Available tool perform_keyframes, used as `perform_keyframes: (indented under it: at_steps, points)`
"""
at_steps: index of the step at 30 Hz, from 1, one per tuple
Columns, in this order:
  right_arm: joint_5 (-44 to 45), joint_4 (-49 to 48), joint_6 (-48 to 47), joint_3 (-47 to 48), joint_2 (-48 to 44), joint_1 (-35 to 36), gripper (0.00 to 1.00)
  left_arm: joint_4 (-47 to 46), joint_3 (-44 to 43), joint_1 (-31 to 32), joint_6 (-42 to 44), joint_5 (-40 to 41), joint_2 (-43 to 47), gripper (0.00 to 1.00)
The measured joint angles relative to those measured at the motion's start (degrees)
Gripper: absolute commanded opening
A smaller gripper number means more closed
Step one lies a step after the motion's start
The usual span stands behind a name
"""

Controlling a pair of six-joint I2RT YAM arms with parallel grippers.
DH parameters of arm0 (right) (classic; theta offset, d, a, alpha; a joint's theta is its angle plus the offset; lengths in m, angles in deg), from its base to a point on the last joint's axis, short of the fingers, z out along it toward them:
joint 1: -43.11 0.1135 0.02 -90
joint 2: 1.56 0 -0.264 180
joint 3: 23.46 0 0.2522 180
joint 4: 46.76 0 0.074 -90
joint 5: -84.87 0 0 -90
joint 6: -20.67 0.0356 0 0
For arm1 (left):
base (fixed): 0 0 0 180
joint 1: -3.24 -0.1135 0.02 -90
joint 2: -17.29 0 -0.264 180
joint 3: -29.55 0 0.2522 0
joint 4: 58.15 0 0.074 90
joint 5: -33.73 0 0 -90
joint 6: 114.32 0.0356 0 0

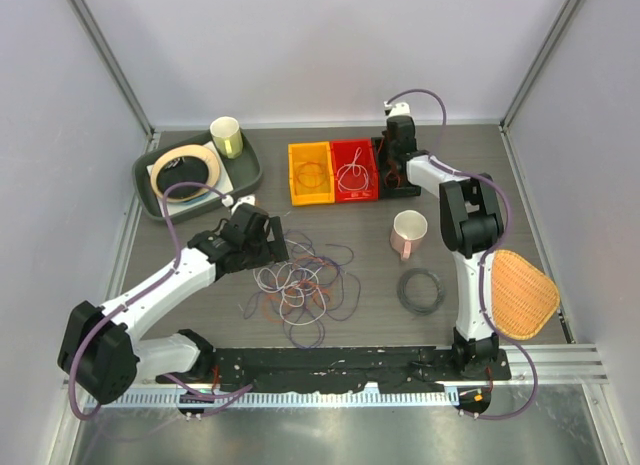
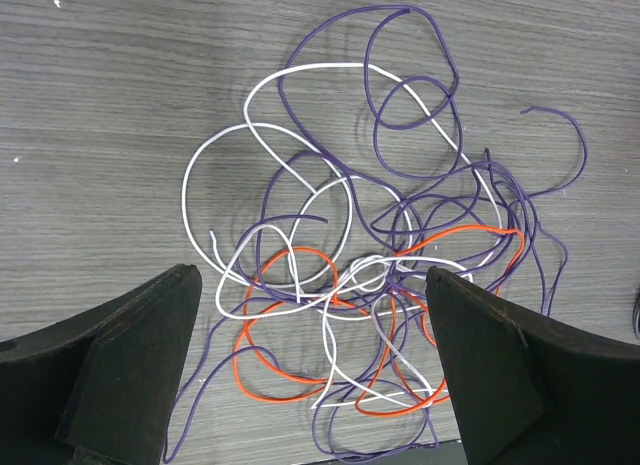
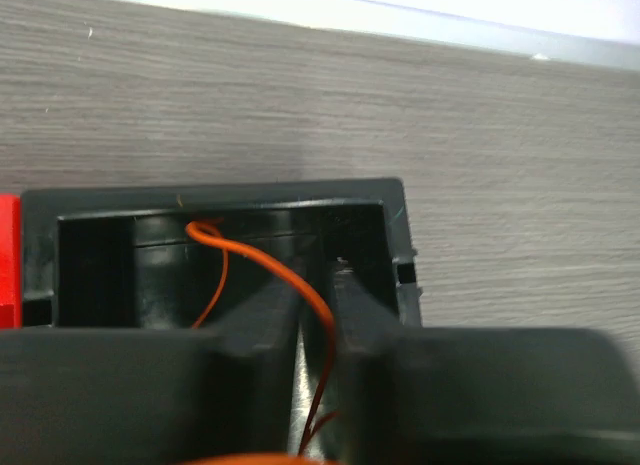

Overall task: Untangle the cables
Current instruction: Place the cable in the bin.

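Observation:
The cables (image 1: pixel 305 285) lie in a tangled pile of white, orange and purple loops mid-table; they fill the left wrist view (image 2: pixel 380 235). My left gripper (image 1: pixel 268 240) hovers over the pile's upper left edge, open wide and empty (image 2: pixel 312 280). My right gripper (image 1: pixel 393 170) is over the black bin (image 1: pixel 397 175) at the back. Its fingers are nearly together (image 3: pixel 318 285) on an orange cable (image 3: pixel 262 257) that hangs into the black bin (image 3: pixel 220 197). The orange bin (image 1: pixel 311 172) and red bin (image 1: pixel 355 169) each hold a thin cable.
A pink mug (image 1: pixel 408 233) and a thick black cord ring (image 1: pixel 421 290) sit right of the pile. A woven orange plate (image 1: pixel 522 293) lies at the right edge. A green tray (image 1: pixel 150 185) with a tape ring and a cup (image 1: pixel 227 137) stands back left.

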Motion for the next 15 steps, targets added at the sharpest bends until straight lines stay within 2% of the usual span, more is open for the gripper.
perform_keyframes:
  at_steps: [2,7,13,15]
  points:
    - [-1.1,0.4,0.6,-1.1,0.0,-0.2,0.39,-0.2,0.0,0.0,0.0,-0.2,-0.2,1.0]
    - [-2.4,1.3,1.9,-2.0,-0.7,-0.3,0.47,-0.3,0.0,0.0,0.0,-0.7,-0.8,1.0]
    - [-4.6,3.8,3.1,-2.0,-4.3,-0.3,0.61,-0.3,0.0,0.0,0.0,-0.9,-0.9,1.0]
    - [-5.2,4.8,3.3,-2.0,-5.6,-0.3,0.68,-0.4,0.0,0.0,0.0,-0.9,-0.9,1.0]
